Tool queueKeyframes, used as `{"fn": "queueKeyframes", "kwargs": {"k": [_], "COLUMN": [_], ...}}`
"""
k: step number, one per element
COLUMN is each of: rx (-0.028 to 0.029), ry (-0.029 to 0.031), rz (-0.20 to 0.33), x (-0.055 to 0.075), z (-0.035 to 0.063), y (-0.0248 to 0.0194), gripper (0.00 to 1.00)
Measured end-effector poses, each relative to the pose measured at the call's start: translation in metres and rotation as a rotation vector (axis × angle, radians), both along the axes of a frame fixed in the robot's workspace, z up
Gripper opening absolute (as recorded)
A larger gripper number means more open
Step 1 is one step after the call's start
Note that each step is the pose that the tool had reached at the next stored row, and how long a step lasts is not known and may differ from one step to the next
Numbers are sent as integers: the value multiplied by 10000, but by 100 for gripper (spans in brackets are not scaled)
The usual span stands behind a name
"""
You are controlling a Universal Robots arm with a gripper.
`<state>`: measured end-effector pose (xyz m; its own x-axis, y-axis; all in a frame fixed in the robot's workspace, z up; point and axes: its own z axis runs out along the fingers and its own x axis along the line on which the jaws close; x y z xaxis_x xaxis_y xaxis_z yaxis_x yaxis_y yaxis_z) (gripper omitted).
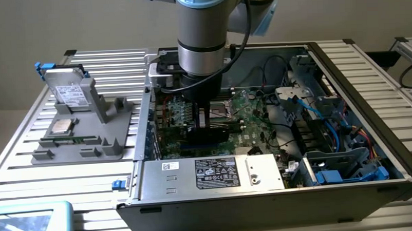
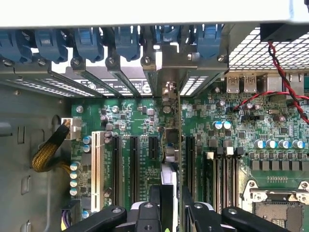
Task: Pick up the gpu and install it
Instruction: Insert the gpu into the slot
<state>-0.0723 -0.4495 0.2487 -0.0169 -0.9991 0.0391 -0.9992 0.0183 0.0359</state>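
Black fingers [image 2: 155, 205] tight on the gpu [image 2: 169, 176], edge-on above the motherboard [image 2: 125, 108] inside the open case [image 1: 264, 208]

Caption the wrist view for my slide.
The gripper holds the gpu edge-on over the expansion slots of the motherboard.

The power supply label [image 1: 217, 172] and hard drive label [image 1: 69, 92] are unreadable.

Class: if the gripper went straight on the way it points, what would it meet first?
The gripper, shut on the gpu, points down at the motherboard. The card's edge would likely reach the board's expansion slots first; depth is unclear, so it may already touch.
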Motion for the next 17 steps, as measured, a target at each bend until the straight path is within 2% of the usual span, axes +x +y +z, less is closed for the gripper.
{"fn": "queueKeyframes", "kwargs": {"k": [4,7,12,17], "rx": [-12,-30,-34,-13], "ry": [76,100,106,116], "rz": [2,4,4,4], "x": [4,7,8,8], "z": [29,37,38,37], "y": [-3,-6,-17,-35], "gripper": [27,27,27,27]}}
